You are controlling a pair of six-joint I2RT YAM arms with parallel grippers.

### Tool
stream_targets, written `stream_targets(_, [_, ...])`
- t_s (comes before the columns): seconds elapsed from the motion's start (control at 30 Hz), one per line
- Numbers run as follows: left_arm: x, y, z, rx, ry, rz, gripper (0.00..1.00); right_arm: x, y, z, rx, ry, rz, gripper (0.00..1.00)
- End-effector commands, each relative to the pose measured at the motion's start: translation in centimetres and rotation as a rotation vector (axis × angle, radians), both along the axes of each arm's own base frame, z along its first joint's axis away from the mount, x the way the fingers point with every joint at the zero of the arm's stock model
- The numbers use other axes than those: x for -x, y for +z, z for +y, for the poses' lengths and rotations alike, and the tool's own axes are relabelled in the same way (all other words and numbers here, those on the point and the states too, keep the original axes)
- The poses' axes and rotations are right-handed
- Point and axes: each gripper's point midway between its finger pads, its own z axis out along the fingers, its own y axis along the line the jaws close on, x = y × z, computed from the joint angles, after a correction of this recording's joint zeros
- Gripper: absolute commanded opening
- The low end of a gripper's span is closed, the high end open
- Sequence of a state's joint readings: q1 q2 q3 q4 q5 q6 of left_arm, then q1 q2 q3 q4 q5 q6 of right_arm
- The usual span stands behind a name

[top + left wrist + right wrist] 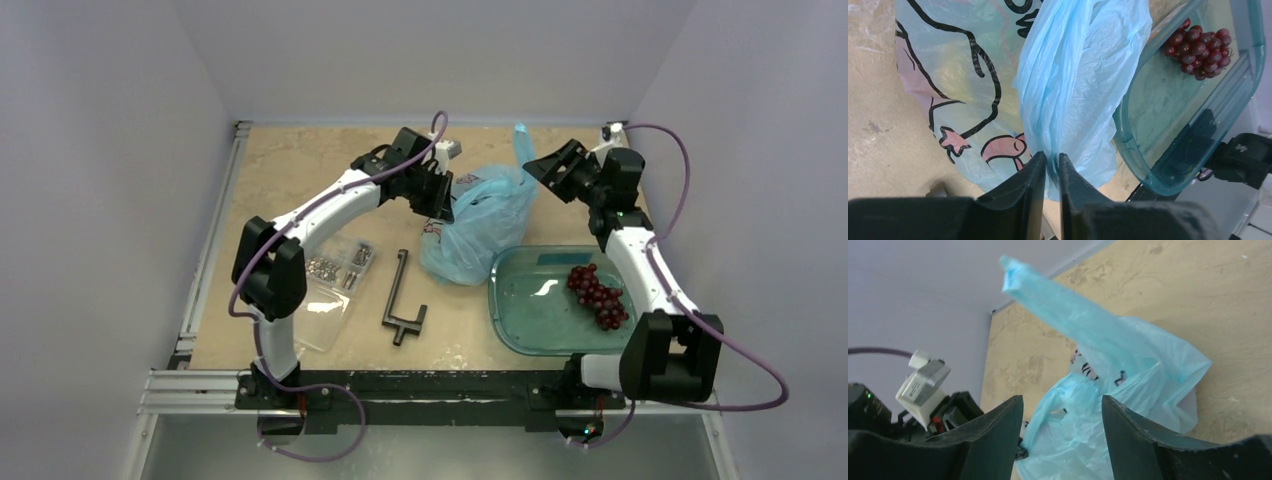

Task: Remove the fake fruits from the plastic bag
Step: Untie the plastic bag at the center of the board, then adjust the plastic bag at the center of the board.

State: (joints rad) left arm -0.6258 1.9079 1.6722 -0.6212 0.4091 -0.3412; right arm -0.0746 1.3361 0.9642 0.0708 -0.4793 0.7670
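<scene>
With the left end effector [1052, 165] pinching only a thin fold of the plastic bag [1083, 75] and the right end effector [1062, 402] gaping empty, that slippery film could slide free.

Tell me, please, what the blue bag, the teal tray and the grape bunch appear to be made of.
The blue bag: thin plastic film, translucent, judging by its crinkles and folds. The teal tray: rigid see-through plastic, glossy, with a bright reflection inside. The grape bunch: probably plastic, glossy dark red, though the look leaves that open.
</scene>
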Motion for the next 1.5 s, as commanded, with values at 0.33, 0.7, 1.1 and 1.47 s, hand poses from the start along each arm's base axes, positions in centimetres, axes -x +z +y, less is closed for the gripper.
stream_targets(0.33, [-0.8,7.8,3.3,0.099,0.039,-0.193,0.55,1.8,-1.5,10.4,0.066,0.167,0.072,0.99])
stream_targets(0.7, [-1.4,8.5,4.8,0.029,0.062,-0.244,0.71,-1.1,-3.8,12.2,0.066,0.113,0.137,0.64])
stream_targets(1.1, [-1.4,8.3,4.8,0.024,0.048,-0.245,0.70,-3.0,-5.7,13.4,0.142,0.105,0.144,0.61])
stream_targets(1.47, [-2.3,10.0,6.4,0.136,0.059,-0.220,0.69,-1.8,0.0,17.3,0.294,0.374,-0.258,0.00])
